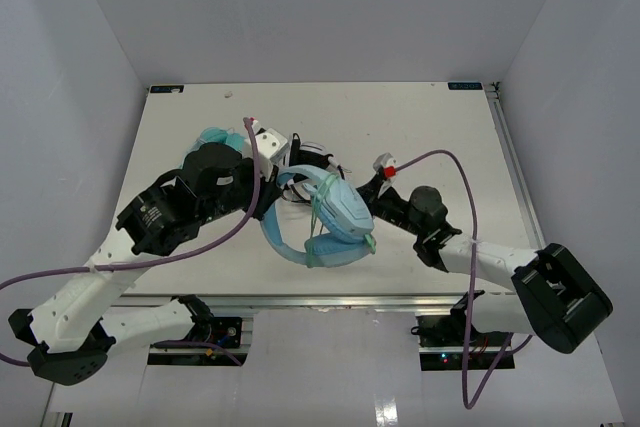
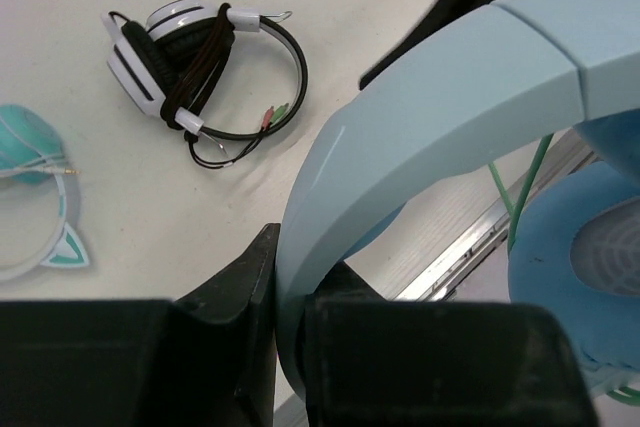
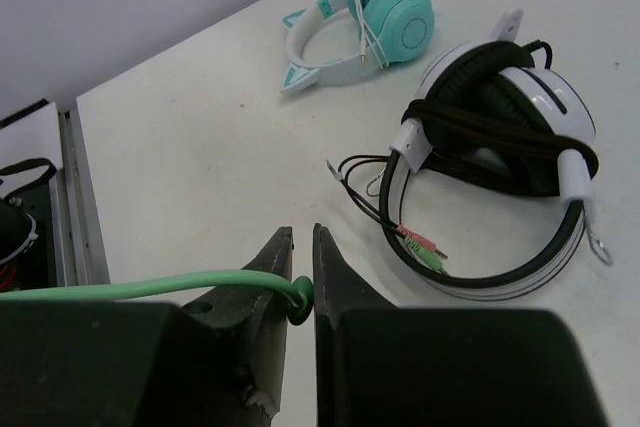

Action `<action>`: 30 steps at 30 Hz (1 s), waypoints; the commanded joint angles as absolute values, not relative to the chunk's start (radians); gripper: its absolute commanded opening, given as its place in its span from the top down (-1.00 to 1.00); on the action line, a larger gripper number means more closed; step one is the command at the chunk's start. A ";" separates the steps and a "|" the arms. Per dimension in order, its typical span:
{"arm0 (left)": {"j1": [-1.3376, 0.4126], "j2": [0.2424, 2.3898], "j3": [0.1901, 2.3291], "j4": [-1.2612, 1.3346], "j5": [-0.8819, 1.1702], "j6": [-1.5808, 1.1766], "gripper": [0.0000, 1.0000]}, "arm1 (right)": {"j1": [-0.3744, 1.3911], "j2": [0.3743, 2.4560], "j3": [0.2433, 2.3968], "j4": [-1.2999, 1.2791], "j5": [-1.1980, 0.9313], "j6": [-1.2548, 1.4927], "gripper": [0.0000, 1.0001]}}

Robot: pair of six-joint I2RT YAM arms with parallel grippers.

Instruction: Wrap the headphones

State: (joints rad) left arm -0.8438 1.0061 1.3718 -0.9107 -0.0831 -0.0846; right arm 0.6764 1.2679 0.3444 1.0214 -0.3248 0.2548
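the left gripper [image 2: 290, 297] is clamped on the wide blue headband [image 2: 430, 127] of the headphones [image 1: 335, 219]. they hang between the two arms over the near part of the desk [image 1: 420, 117], apparently lifted off it. the right gripper [image 3: 298, 247] is pinched almost shut on the thin pale green cable [image 3: 150, 287], which sits at the very tips of its fingers.

that tip hold is the first weak point. a sideways tug while leading the cable around could let it slide out, and the turns of green that seem to lie across the ear cups [image 1: 345, 212] in the top view would go slack. pulling too hard risks the opposite: strain where the cable enters the cup, or the headband twisting in the left gripper, since the padded cups hang to one side of the clamp.

the headphones sit close to the desk's front rail, so a slip from the left gripper could send them over the edge instead of onto the surface.

there is also clutter. the black-and-white headphones [image 3: 500, 137] lie just beyond the right gripper with loose wire and plugs trailing towards it, and a low sweep could hook them. the teal cat-ear headphones [image 3: 370, 17] lie farther back, near the left arm, and a wide swing there could knock them.
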 commanded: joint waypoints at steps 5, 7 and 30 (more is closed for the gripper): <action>-0.851 1.008 1.299 -0.926 0.022 0.197 1.00 | 0.614 1.202 0.687 0.275 -0.408 0.132 0.85; -0.851 1.026 1.280 -0.958 -0.069 0.259 1.00 | 0.609 1.189 0.746 0.156 -0.404 0.120 0.85; -0.899 1.146 1.022 -0.501 -0.404 0.800 1.00 | 0.609 1.087 1.003 -0.280 -0.255 0.067 0.85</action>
